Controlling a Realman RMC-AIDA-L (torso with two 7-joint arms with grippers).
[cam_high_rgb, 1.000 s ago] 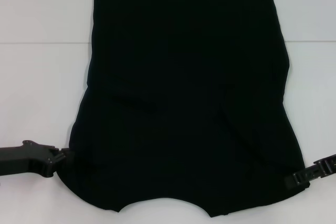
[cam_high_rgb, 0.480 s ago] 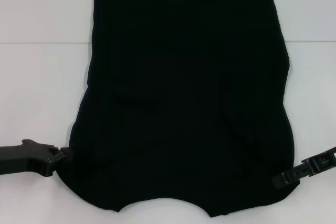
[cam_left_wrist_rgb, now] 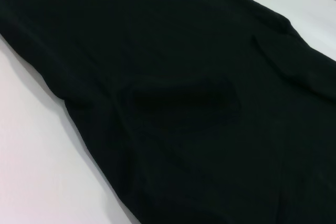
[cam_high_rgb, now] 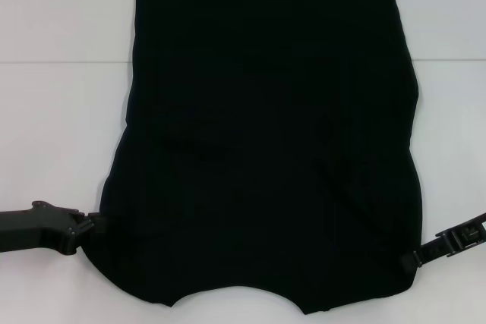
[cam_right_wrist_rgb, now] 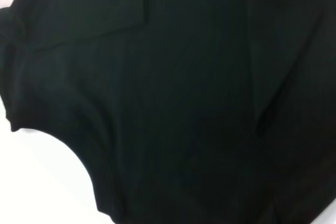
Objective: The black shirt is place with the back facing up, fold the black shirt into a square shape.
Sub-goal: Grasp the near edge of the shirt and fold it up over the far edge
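Bright, even light is falling from overhead, washing the white table [cam_high_rgb: 61,111] nearly flat, with hardly any shadow showing beside the shirt [cam_high_rgb: 266,134]. The black cloth is swallowing detail, so its folds are reading only as faint creases. No glare is showing. The right wrist view is looking soft and blurred; the left wrist view is staying fairly sharp.

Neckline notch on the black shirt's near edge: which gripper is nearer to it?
Left, narrowly. The left gripper touches the black shirt at its near-left corner; the right gripper meets the near-right corner.
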